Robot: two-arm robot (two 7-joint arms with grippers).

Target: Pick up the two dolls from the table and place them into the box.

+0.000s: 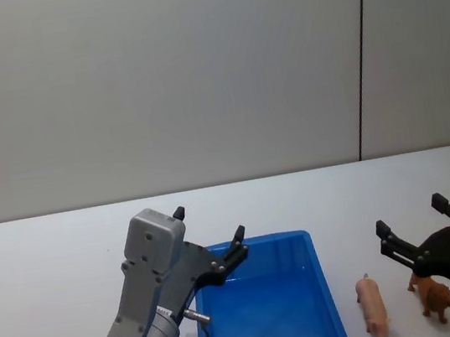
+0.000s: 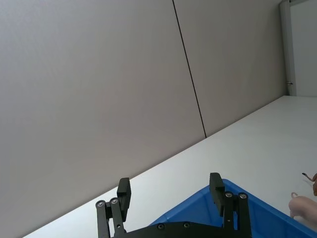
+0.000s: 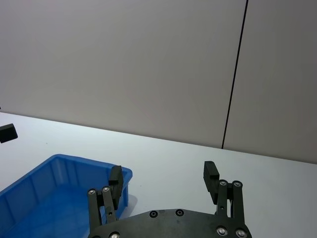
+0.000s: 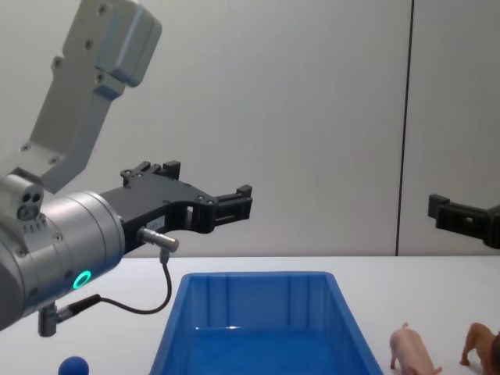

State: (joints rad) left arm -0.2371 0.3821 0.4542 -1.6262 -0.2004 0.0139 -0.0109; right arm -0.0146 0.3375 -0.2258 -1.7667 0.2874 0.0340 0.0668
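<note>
The two dolls stand on the white table [image 1: 51, 254] to the right of the box. One is a pale pink pig [image 1: 372, 306] [image 4: 412, 351] [image 2: 303, 206], the other a reddish-brown animal [image 1: 436, 296] [image 4: 478, 344]. The box [image 1: 257, 242] [image 4: 258, 312] [image 3: 54, 183] [image 2: 233, 208] is a bright blue bin with nothing visible inside. My left gripper [image 1: 209, 224] [image 2: 169, 182] [image 4: 207, 183] hangs open above the box's far-left corner. My right gripper [image 1: 411, 214] [image 3: 163, 172] hovers open just above and behind the brown animal, holding nothing.
A small blue ball [image 4: 74, 366] lies on the table left of the box. A grey wall with a dark vertical seam [image 1: 361, 55] stands behind the table. Bare tabletop stretches beyond the box and the dolls.
</note>
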